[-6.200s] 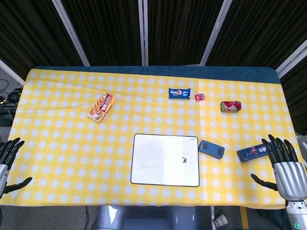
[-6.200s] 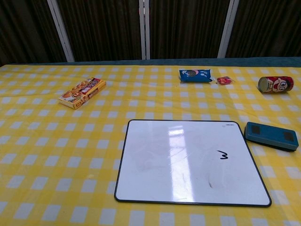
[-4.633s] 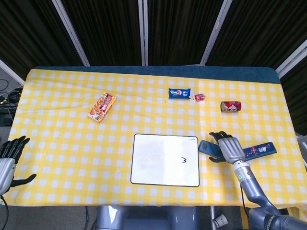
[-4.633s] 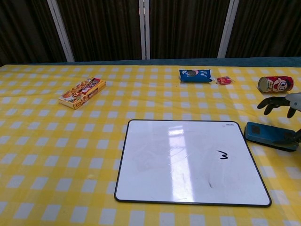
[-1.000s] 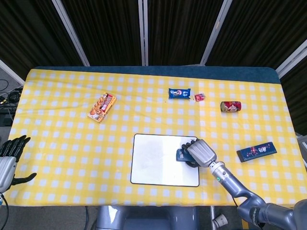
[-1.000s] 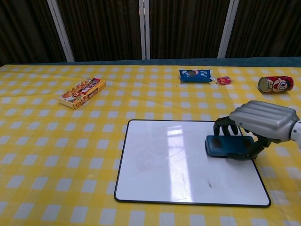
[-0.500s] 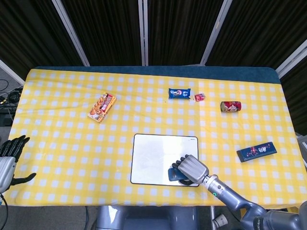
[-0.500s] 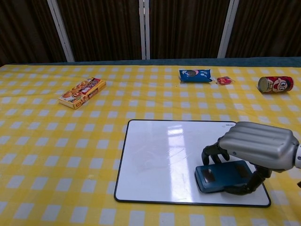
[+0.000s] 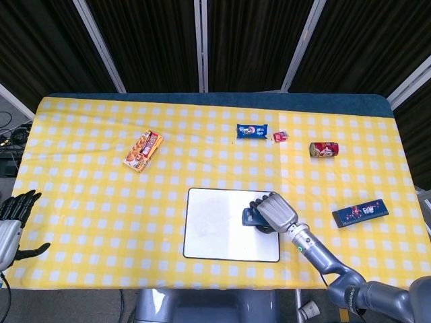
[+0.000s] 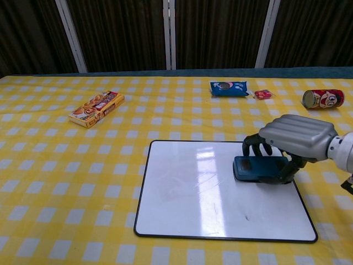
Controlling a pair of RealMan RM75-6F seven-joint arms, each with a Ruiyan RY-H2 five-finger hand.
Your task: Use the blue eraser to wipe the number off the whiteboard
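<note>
Blue eraser [image 10: 258,168] sits flat on the whiteboard [image 10: 187,193], in the upper right part of the board, and my right hand [image 10: 295,138] is arched over it. My fingers [image 10: 252,142] curl down around the far edge of the eraser while the thumb side presses in from the near right, so the eraser is gripped between them. In the head view the same right hand [image 9: 277,210] covers most of the eraser [image 9: 250,217], with only its left end showing past my fingers.

The white surface of the board shows no number that I can make out; a small dark speck and a faint thin streak lie lower down on the board, below the eraser, and a window glare runs down its middle.

My left hand [image 9: 12,219] hangs off the left edge of the bench [image 9: 87,202], well apart from everything, holding nothing, with its fingers spread.

On the yellow checked cloth, an orange snack box [image 10: 97,108] lies at the far left, tilted. Toward the back are a blue snack packet [image 10: 229,88] and, just beside it on the right, a small red sweet [image 10: 263,94]. A red can [image 10: 323,99] lies on its side at the far right. In the head view a dark blue bar-shaped packet [image 9: 360,212] lies on the cloth to the right of the board, well apart from my right hand.
</note>
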